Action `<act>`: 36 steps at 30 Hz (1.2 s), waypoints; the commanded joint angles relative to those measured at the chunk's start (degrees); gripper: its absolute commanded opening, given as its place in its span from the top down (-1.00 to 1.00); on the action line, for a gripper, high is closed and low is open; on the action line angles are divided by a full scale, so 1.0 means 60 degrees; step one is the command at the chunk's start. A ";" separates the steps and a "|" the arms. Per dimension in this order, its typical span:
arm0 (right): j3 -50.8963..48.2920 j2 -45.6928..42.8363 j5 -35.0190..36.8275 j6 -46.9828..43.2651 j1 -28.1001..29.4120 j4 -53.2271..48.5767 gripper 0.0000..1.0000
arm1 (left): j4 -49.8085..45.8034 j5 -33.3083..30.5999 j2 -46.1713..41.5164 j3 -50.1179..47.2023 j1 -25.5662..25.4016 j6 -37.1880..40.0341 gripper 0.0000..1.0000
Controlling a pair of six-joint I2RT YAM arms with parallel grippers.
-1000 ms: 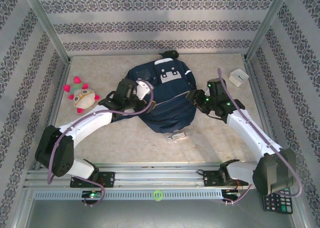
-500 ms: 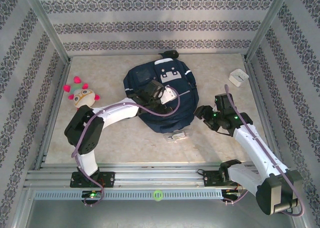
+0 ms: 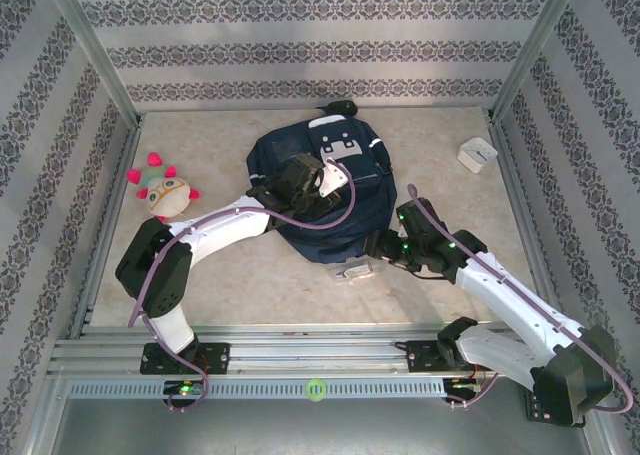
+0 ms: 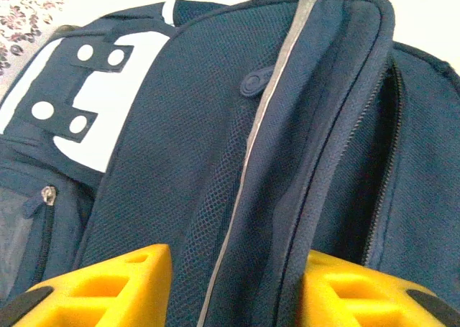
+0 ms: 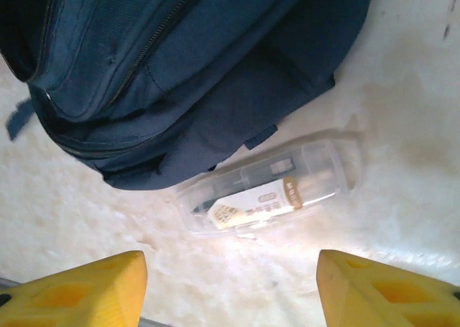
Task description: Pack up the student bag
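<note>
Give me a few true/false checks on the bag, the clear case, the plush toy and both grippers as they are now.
1. The clear case lies on the table by the near edge of the student bag. True.
2. The right gripper is shut on the clear case. False: its fingers are spread, and the case lies ungripped on the table beyond them.
3. The plush toy is inside the bag. False: it lies on the table, left of the bag.
4. The left gripper is over the bag, with bag fabric between its fingers. True.
</note>
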 commanded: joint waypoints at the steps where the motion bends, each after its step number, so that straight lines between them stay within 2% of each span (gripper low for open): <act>1: 0.1059 0.0118 0.0531 -0.3396 -0.0221 0.0167 -0.29 | 0.0475 -0.0299 -0.0271 -0.0096 0.0251 -0.0369 0.35; 3: 0.1474 0.0198 0.0210 -0.5562 -0.0354 0.0269 -0.33 | 0.0492 -0.0287 -0.0342 -0.0107 0.0336 -0.0536 0.57; 6: 0.1694 0.0284 -0.0629 -0.9424 -0.0401 0.0107 -0.37 | 0.0482 0.0250 -0.0498 -0.0110 0.0534 -0.0777 0.73; 10: 0.1406 0.0485 -0.1754 -1.3922 -0.0268 -0.0427 -0.36 | 0.0617 0.1193 -0.0625 -0.0165 0.0960 -0.1385 0.77; 14: 0.1234 0.1245 -0.2200 -1.6366 0.0038 -0.1034 -0.31 | 0.0620 0.1655 -0.0654 -0.0199 0.1293 -0.1643 0.78; 19: 0.1085 0.2618 -0.1895 -1.7876 0.0548 -0.0877 -0.32 | 0.0628 0.2271 -0.0698 -0.0214 0.1634 -0.1816 0.78; 24: 0.1351 0.4083 -0.1042 -1.8672 0.0942 -0.0418 -0.36 | 0.0687 0.2491 -0.0727 -0.0199 0.1773 -0.1987 0.75; 26: 0.1456 0.4408 -0.1070 -1.8923 0.0973 -0.0341 -0.36 | 0.0764 0.2509 -0.0751 -0.0218 0.1810 -0.2082 0.74; 36: 0.1917 0.5953 -0.1158 -1.8737 0.1120 -0.0477 -0.34 | 0.0814 0.2707 -0.0611 -0.0059 0.1814 -0.2216 0.73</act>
